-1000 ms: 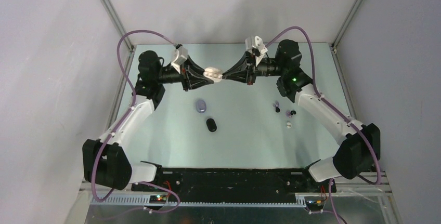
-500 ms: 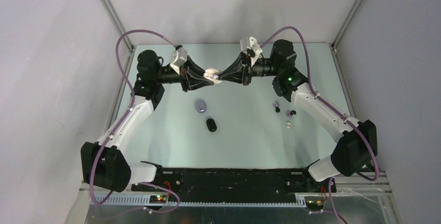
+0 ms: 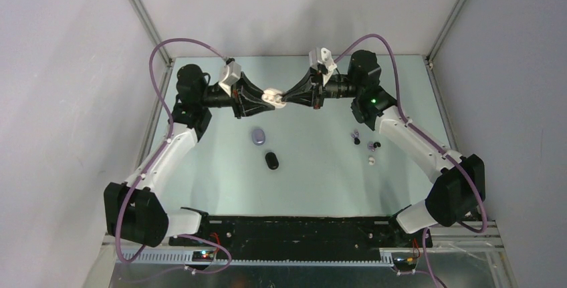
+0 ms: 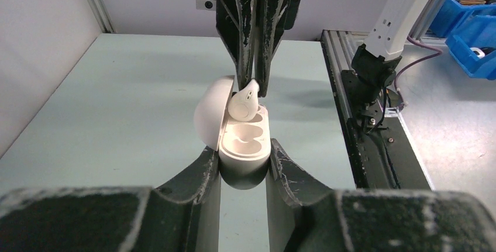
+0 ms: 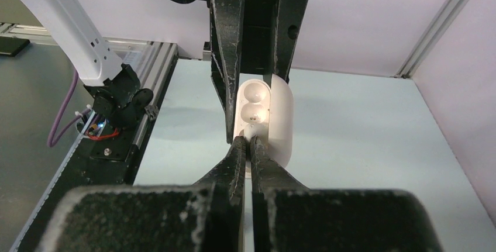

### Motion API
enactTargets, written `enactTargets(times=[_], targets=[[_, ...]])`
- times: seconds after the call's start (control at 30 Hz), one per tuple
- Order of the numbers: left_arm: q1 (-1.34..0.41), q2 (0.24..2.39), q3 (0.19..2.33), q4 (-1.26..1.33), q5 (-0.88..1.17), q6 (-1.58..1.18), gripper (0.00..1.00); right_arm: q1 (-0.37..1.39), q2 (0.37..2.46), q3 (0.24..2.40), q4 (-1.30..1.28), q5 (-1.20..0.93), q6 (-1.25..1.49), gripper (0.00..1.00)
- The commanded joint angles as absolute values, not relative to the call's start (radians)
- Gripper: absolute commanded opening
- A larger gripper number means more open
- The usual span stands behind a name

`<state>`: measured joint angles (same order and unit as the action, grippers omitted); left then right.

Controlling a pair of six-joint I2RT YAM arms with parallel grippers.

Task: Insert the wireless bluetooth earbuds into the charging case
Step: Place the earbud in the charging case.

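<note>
My left gripper [image 3: 266, 98] is shut on an open white charging case [image 4: 244, 144], held in the air at the back of the table with its lid [image 4: 209, 117] swung to the back. My right gripper [image 3: 287, 97] faces it and is shut on a white earbud [image 4: 243, 103]. The bud sits tilted at the case's far socket; the near socket is empty. In the right wrist view the bud [image 5: 252, 130] shows at my fingertips [image 5: 245, 142] against the case [image 5: 281, 117]. Loose earbuds lie on the table: lavender [image 3: 355, 133], black [image 3: 357, 141], black [image 3: 376, 145], white [image 3: 371, 160].
A lavender oval case [image 3: 258, 136] and a black oval case [image 3: 271, 160] lie closed on the table's middle, below the grippers. Walls and aluminium frame posts close in the back and sides.
My right gripper has moved left with the white earbud, closing on the open case. The bud now rests at the case's far socket. The left gripper has barely moved.
</note>
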<state>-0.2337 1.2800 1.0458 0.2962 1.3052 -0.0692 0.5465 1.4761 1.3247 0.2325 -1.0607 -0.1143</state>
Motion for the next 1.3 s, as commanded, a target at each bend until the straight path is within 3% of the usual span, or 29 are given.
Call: enactTargets(times=[0.0,0.77,1.27], targets=[[-0.239,1.257,1.093,0.324,1.333,-0.059,0.0,0.542,1.464,1.366,0.185,-1.052,-0.167,0.0],[-0.241,1.26,1.089,0.34,1.332,-0.062,0.0,0.575,1.465,1.367,0.077,-1.019,-0.273,0.0],[-0.242,1.266,1.078,0.339,1.328,-0.038,0.0,0.539,1.518,1.365,0.16,-1.195,-0.124,0.0]])
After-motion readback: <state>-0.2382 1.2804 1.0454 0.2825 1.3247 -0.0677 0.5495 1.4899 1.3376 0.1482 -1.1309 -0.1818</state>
